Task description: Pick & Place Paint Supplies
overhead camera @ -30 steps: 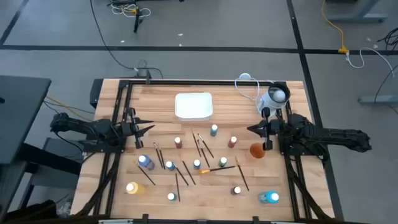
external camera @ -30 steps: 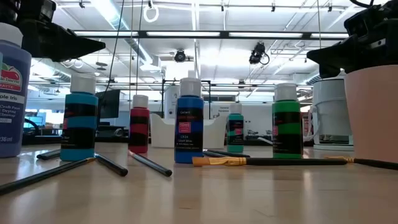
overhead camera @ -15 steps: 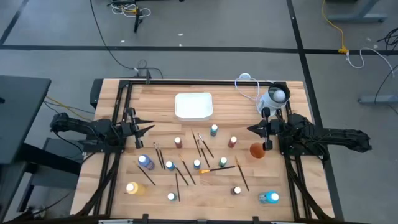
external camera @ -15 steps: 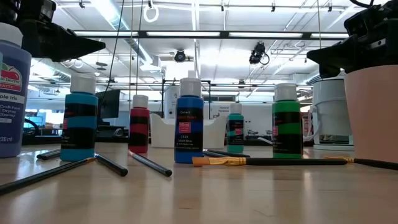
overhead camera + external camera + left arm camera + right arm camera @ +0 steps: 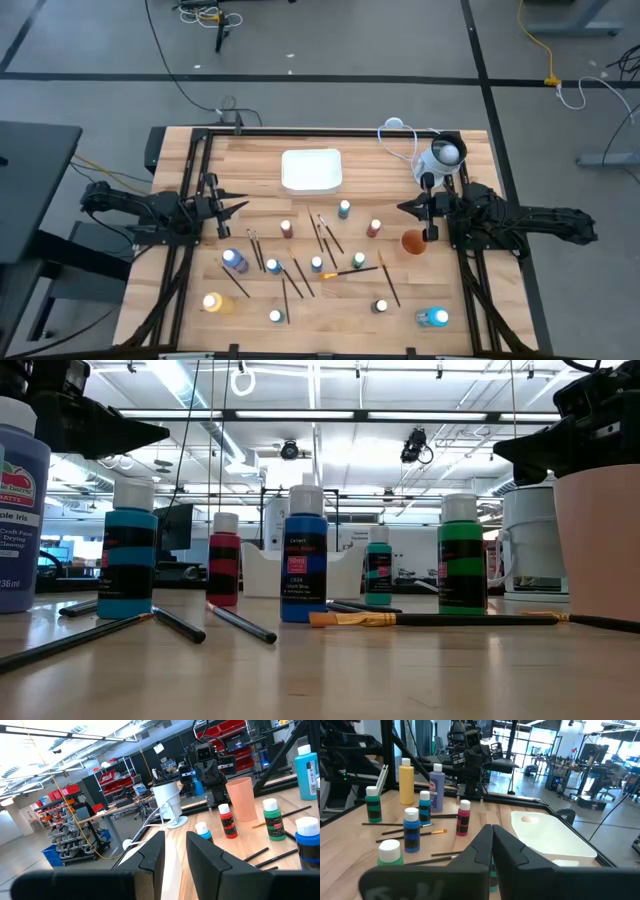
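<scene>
From overhead we cannot read any bottle's label, and the thin brushes [image 5: 330,237] blur into dark lines — their bristle ends are too small to tell.

At counter height, the purple bottle [image 5: 22,510] is cut off by the picture's left edge, so only part of its label reads. The peach cup [image 5: 600,540] runs off the right edge. Both arms enter there only as dark silhouettes; we can see their gripper fingers.

In the right wrist view, the tool's own body hides the foot of the white tray [image 5: 552,836] — and most of a green bottle [image 5: 390,852] nearest it.
</scene>
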